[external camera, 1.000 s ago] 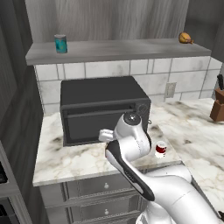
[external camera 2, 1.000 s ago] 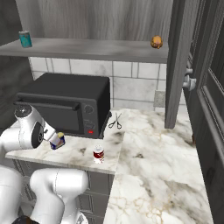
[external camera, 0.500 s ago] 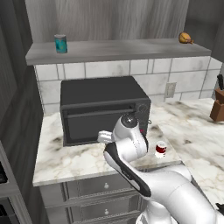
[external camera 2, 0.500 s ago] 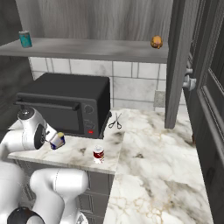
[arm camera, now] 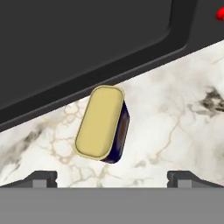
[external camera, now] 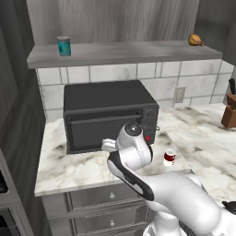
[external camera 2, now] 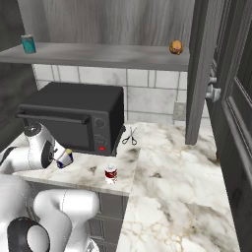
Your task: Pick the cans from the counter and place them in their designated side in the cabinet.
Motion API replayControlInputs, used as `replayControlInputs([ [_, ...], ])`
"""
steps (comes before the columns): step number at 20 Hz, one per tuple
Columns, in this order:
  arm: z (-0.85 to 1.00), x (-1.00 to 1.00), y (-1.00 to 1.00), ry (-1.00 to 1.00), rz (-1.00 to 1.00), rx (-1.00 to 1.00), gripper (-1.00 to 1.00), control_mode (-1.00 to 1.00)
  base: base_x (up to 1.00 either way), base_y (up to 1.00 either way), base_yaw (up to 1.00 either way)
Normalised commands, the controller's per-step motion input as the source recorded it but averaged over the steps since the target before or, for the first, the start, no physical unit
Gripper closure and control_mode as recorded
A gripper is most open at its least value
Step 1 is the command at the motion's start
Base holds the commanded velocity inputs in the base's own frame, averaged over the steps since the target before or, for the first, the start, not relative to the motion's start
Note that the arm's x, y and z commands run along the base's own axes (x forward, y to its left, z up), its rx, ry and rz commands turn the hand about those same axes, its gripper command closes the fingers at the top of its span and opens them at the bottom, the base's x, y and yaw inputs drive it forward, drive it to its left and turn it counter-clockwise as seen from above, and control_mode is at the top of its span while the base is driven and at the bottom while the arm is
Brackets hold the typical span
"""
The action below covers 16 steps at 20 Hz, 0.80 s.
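Partly hidden behind the white arm's hand in the right base view, the small can with a yellow top and dark blue body [external camera 2: 64,157] shows little more than its cap. From the hand camera the same can [arm camera: 102,124] looks oblong, flat yellow lid up, dark side wall along one edge, standing on the white grey-veined marble surface [arm camera: 175,118] just before the black microwave [arm camera: 83,39]. The tool [arm camera: 112,177] hangs over it with its tips spread wide apart, gripping nothing. A red can with white bands [external camera: 169,157] stands near the surface's front edge. Small scissors [external camera 2: 130,136] lie beside the microwave. On the long grey shelf board [external camera: 124,52] stand a teal can [external camera: 64,46] and a brown-orange lumpy food item [external camera: 196,40], well apart.
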Motion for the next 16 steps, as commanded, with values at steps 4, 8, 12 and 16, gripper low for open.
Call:
replayControlInputs([
  [4, -0.15, 0.13, 0.02, 0.01, -0.01, 0.00, -1.00, -1.00, 0.00, 0.00, 0.00],
  [8, -0.15, 0.12, 0.03, 0.01, -0.01, 0.00, -1.00, -1.00, 0.00, 0.00, 0.00],
  [12, -0.15, 0.11, 0.02, 0.01, -0.01, 0.00, -1.00, -1.00, 0.00, 0.00, 0.00],
  [16, -0.15, 0.13, 0.02, 0.01, -0.01, 0.00, -1.00, -1.00, 0.00, 0.00, 0.00],
])
